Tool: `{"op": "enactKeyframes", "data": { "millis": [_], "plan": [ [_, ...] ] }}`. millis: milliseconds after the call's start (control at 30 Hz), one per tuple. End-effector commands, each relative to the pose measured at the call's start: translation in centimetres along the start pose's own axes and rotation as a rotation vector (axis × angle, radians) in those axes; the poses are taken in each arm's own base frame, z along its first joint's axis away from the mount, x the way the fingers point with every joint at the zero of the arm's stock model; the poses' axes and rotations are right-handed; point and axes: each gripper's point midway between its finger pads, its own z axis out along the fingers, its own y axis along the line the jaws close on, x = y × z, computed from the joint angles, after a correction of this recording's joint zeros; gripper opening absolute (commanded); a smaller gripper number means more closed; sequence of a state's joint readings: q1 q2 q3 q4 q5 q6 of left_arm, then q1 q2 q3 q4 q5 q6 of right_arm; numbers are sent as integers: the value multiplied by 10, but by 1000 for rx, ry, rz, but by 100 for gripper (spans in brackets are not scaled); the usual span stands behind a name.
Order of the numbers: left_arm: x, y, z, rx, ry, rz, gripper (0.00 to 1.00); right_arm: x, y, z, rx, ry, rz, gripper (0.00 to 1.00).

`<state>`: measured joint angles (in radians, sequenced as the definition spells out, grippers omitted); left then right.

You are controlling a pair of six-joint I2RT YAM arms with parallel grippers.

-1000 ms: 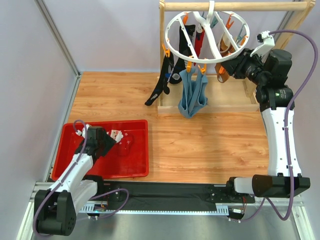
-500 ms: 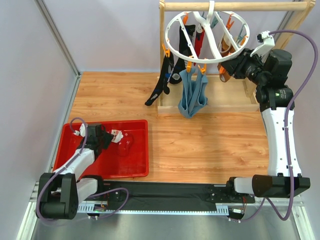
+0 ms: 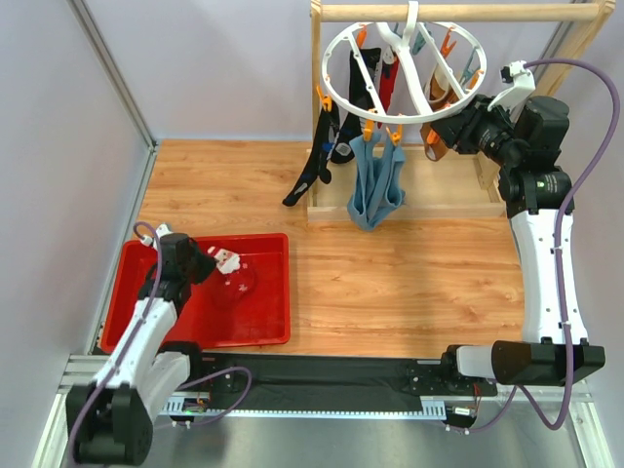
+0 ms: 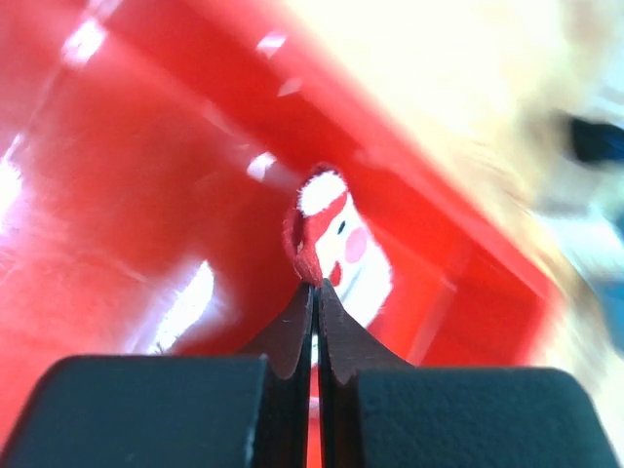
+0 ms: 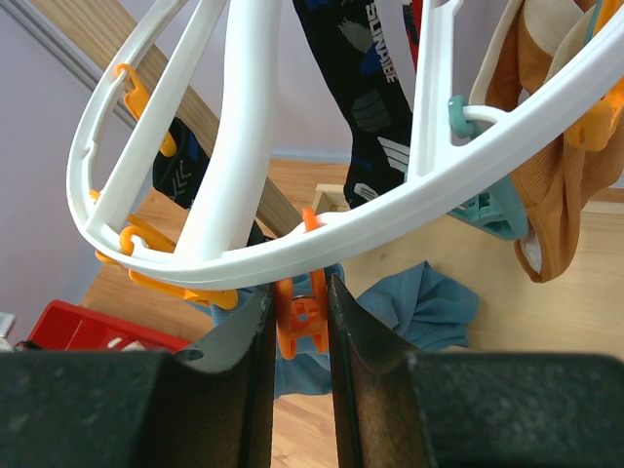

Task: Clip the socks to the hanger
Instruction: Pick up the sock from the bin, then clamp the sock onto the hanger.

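In the red tray lies the red Christmas sock, its white Santa figure facing up. My left gripper is shut, a fold of that sock's red edge pinched at its very tips; it reaches in from the tray's left side. The white ring hanger hangs from the wooden rail. My right gripper is shut on an orange clip under the ring's rim, at the ring's right side. Black socks, a blue sock and a tan sock hang from clips.
The red tray sits at the table's near left. The pale wooden rack frame stands at the back, its base board on the wooden tabletop. A metal post and purple walls enclose the left side.
The left gripper has shut on the red sock's edge, and its wrist has risen and shifted back in the tray. The right arm has not moved.
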<state>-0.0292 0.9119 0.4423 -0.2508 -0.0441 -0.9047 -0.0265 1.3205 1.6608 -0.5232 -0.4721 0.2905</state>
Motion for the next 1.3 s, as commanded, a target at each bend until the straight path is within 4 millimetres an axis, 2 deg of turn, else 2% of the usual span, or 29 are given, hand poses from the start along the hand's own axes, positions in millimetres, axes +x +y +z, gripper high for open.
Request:
{"op": "enactKeyframes", "data": {
  "millis": [0, 67, 100, 133, 167, 200, 233, 300, 333, 367, 400, 433, 467, 500, 533, 567, 600, 667, 700, 733, 800, 833, 900, 967, 1000, 1033, 1100, 1167, 1267],
  "plan": [
    [-18, -38, -55, 163, -71, 234, 0, -1, 8, -6, -24, 8, -6, 0],
    [-28, -79, -96, 344, -126, 309, 0, -1, 9, -5, -29, 11, -3, 0],
    [-28, -92, -108, 407, -133, 359, 0, -1, 10, -5, -34, 13, -2, 0],
    [-27, -121, -132, 527, -115, 394, 0, -2, 11, -6, -39, 12, 0, 0],
    [-25, -137, -144, 597, -103, 435, 0, -3, 13, -6, -42, 8, 1, 0],
    [-21, -151, -153, 658, -76, 465, 0, -4, 15, -7, -53, 8, 2, 0],
    [-11, -177, -172, 766, -17, 510, 0, -4, 17, -8, -61, 8, 9, 0],
    [-2, -208, -193, 894, 0, 585, 0, -4, 21, -10, -77, 5, 11, 0],
    [9, -235, -214, 1001, 36, 636, 0, -4, 22, -11, -79, 5, 15, 0],
    [14, -247, -223, 1054, 41, 683, 0, -4, 23, -12, -83, 4, 16, 0],
    [10, -269, -248, 1136, 21, 714, 0, -3, 24, -12, -86, 9, 17, 0],
    [30, -284, -253, 1197, 91, 762, 0, -3, 25, -13, -87, 9, 18, 0],
    [35, -295, -259, 1236, 97, 805, 0, -4, 25, -13, -91, 8, 20, 0],
    [26, -316, -284, 1305, 66, 825, 0, -4, 27, -14, -96, 8, 22, 0],
    [45, -328, -277, 1323, 138, 864, 0, -6, 29, -15, -100, 6, 26, 0],
    [47, -338, -281, 1356, 143, 883, 0, -5, 29, -15, -104, 12, 33, 0],
    [41, -356, -300, 1422, 125, 886, 0, -5, 32, -15, -117, 13, 38, 0],
    [58, -377, -294, 1482, 203, 897, 0, -9, 38, -17, -139, 5, 49, 0],
    [50, -391, -306, 1520, 178, 894, 0, -9, 41, -18, -157, 7, 51, 0],
    [64, -400, -289, 1507, 239, 901, 0, -10, 44, -19, -166, 5, 56, 0],
    [69, -416, -289, 1543, 260, 896, 0, -12, 50, -21, -194, 4, 70, 0],
    [80, -423, -275, 1556, 298, 893, 0, -12, 52, -21, -205, 4, 80, 0],
    [88, -434, -273, 1587, 336, 867, 0, -16, 62, -25, -246, -12, 91, 0],
    [100, -445, -260, 1593, 359, 851, 0, -20, 70, -30, -281, -25, 87, 0],
    [99, -452, -264, 1609, 352, 848, 0, -21, 72, -31, -289, -26, 92, 0],
    [110, -455, -254, 1606, 384, 848, 0, -22, 74, -32, -295, -27, 96, 0],
    [112, -465, -257, 1622, 390, 837, 0, -22, 75, -32, -306, -24, 96, 0],
    [119, -471, -247, 1611, 417, 819, 0, -22, 77, -33, -317, -22, 94, 0],
    [120, -481, -245, 1624, 419, 797, 0, -16, 76, -32, -324, -12, 100, 0]
  ]
}}
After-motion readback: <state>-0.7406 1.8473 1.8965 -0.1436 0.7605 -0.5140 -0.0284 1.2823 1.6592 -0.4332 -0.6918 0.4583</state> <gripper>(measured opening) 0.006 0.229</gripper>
